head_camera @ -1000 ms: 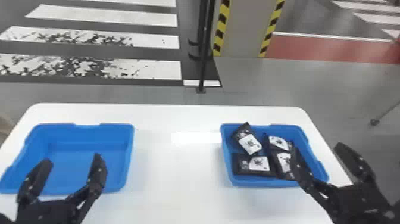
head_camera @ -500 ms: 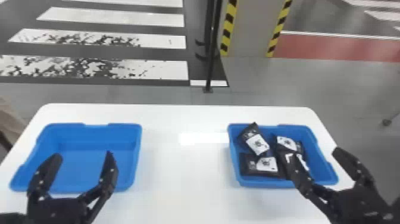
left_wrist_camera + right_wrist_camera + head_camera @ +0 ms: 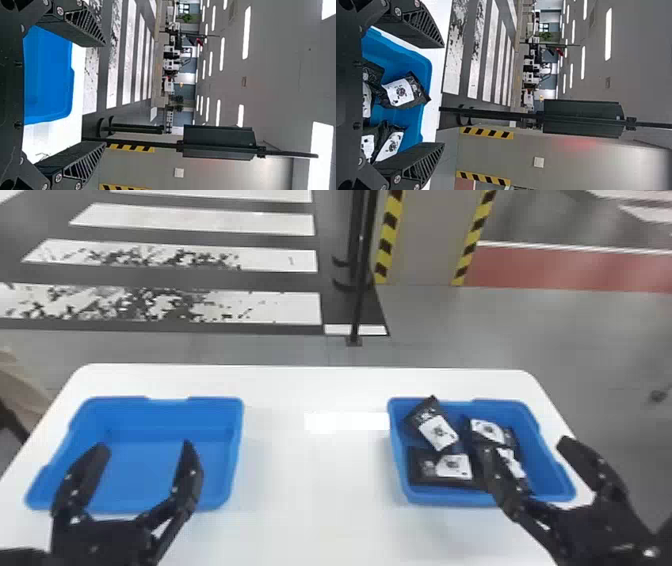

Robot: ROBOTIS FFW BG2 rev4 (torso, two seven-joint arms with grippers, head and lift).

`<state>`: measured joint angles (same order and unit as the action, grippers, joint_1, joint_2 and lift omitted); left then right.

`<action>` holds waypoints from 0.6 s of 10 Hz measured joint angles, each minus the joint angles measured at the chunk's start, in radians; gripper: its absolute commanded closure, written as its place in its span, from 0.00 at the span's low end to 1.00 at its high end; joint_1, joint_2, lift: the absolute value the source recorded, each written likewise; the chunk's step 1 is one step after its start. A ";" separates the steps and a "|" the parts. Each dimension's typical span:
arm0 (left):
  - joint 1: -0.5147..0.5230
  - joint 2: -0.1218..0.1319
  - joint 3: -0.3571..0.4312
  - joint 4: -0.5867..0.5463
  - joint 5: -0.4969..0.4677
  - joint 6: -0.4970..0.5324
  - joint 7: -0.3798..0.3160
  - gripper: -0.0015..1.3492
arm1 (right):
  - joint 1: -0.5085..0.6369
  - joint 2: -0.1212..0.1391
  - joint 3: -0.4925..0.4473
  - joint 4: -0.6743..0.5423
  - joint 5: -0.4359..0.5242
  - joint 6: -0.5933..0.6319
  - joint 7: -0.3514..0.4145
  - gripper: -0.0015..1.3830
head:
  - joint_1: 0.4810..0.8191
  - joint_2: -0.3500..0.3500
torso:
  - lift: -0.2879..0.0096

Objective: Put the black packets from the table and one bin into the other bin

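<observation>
Right bin: on the table (image 3: 320,510), toward two o'clock in the head view, and holding four black packets.
Back-left packet (image 3: 439,432): at ten o'clock in that bin, tilted, one corner standing up at the far rim.
Front-left packet (image 3: 440,467): at eight o'clock, lying along the near wall.
Back-right packet (image 3: 487,430): just past twelve.
Front-right packet (image 3: 515,467): at four o'clock, partly behind a finger.
Left bin (image 3: 142,460): toward nine o'clock on the table, no packet seen in it.
Left gripper (image 3: 145,444): fingers wide apart with nothing between them, in front of the left bin.
Right gripper (image 3: 525,444): fingers spread, holding nothing; the inner one overlaps the front-right packet in the head view, contact unclear.
Stage: every packet in view sits in one bin, so the gathering looks finished; parking is likely the step in hand.
Good handling: lift the right gripper straight up first, then draw it toward five o'clock, fingers unmoving.
Risk: a low sideways sweep could hook a loose packet edge or drag the rim.
Optional touch: press the raised corner down gently, toward the bin's middle.
</observation>
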<state>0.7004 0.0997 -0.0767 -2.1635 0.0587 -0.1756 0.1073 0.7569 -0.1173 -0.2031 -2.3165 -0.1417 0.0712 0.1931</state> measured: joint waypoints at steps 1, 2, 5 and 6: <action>0.001 0.000 0.001 0.000 0.001 -0.003 0.000 0.12 | -0.001 0.000 0.000 0.001 -0.001 0.000 0.000 0.11 | 0.63 0.36 | 0.60; 0.001 0.000 0.001 0.000 0.002 -0.006 0.000 0.12 | -0.001 -0.001 0.000 0.001 -0.002 0.000 0.000 0.11 | 0.63 0.36 | 0.60; 0.002 -0.001 0.005 0.000 0.004 -0.018 0.000 0.12 | -0.002 -0.001 0.000 0.002 -0.004 0.000 0.003 0.11 | 0.63 0.37 | 0.60; 0.003 -0.001 0.008 0.000 0.005 -0.019 0.000 0.12 | -0.003 -0.001 0.000 0.002 -0.004 0.000 0.005 0.11 | 0.63 0.37 | 0.60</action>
<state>0.7035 0.0983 -0.0691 -2.1635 0.0637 -0.1944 0.1071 0.7537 -0.1182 -0.2031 -2.3141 -0.1456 0.0708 0.1978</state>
